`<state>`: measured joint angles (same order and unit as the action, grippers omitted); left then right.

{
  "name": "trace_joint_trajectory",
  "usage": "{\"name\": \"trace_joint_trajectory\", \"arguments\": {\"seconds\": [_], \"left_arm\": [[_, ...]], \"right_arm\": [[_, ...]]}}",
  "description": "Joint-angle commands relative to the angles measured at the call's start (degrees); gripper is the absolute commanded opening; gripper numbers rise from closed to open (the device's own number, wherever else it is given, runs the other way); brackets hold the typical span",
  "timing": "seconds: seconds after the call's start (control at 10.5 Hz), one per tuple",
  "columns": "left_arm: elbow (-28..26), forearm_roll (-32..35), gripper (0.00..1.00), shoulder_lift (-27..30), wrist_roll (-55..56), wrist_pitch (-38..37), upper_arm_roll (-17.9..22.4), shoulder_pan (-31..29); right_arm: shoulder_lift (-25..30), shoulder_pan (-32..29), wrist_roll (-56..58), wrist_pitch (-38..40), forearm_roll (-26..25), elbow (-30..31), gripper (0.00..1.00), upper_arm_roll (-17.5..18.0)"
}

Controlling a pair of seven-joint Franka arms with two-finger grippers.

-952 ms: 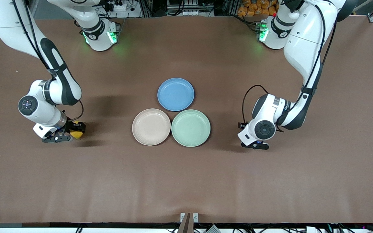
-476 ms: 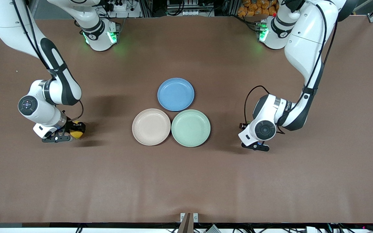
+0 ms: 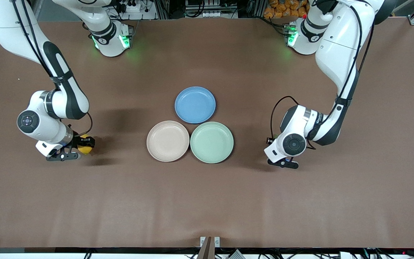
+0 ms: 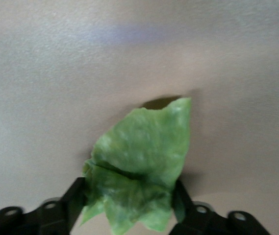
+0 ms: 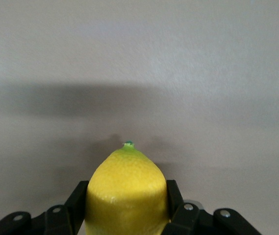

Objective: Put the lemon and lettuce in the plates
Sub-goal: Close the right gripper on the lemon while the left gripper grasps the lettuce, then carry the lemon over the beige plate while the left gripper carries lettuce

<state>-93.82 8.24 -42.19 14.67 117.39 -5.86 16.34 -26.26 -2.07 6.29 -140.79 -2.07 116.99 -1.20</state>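
Observation:
My right gripper [image 3: 80,147] is shut on the yellow lemon [image 3: 85,145], low at the table toward the right arm's end, well apart from the plates. In the right wrist view the lemon [image 5: 127,188] sits between both fingers [image 5: 78,198]. My left gripper [image 3: 270,141] is low at the table beside the mint green plate [image 3: 211,142], toward the left arm's end. The left wrist view shows it [image 4: 129,198] closing on the green lettuce [image 4: 141,156]. The lettuce is hidden under the hand in the front view. The beige-pink plate [image 3: 168,140] touches the green one. Both plates hold nothing.
A blue plate [image 3: 195,104] holding nothing lies farther from the front camera, against the other two plates. The brown table top [image 3: 207,201] stretches bare toward the front camera. The arms' bases stand at the table's back edge.
The right arm has drawn slightly toward its end of the table, with the lemon at about the same place in the view. The left arm has barely shifted. Only the right grip holds.

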Motion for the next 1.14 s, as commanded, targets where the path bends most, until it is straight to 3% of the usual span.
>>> {"name": "trace_joint_trajectory", "arguments": {"seconds": [0.0,0.38,0.57,1.05], "left_arm": [[0.04,0.63,0.0,-0.26,0.18,0.73,0.15,0.35],[1.0,0.37,0.0,0.79,0.7,0.73,0.06,0.27],[3.19,-0.24,0.0,1.14,3.77,0.73,-0.03,0.35],[6.63,-9.89,0.0,5.88,9.49,0.73,-0.38,0.18]], "right_arm": [[0.77,0.13,-0.67,4.11,0.31,-3.69,0.35,1.38],[0.51,3.9,-4.87,17.28,0.39,-13.09,0.35,1.73],[0.51,9.07,-8.29,17.56,0.4,-14.33,0.36,1.64],[0.42,19.18,-19.18,17.56,0.4,-15.83,0.36,1.73]]}}
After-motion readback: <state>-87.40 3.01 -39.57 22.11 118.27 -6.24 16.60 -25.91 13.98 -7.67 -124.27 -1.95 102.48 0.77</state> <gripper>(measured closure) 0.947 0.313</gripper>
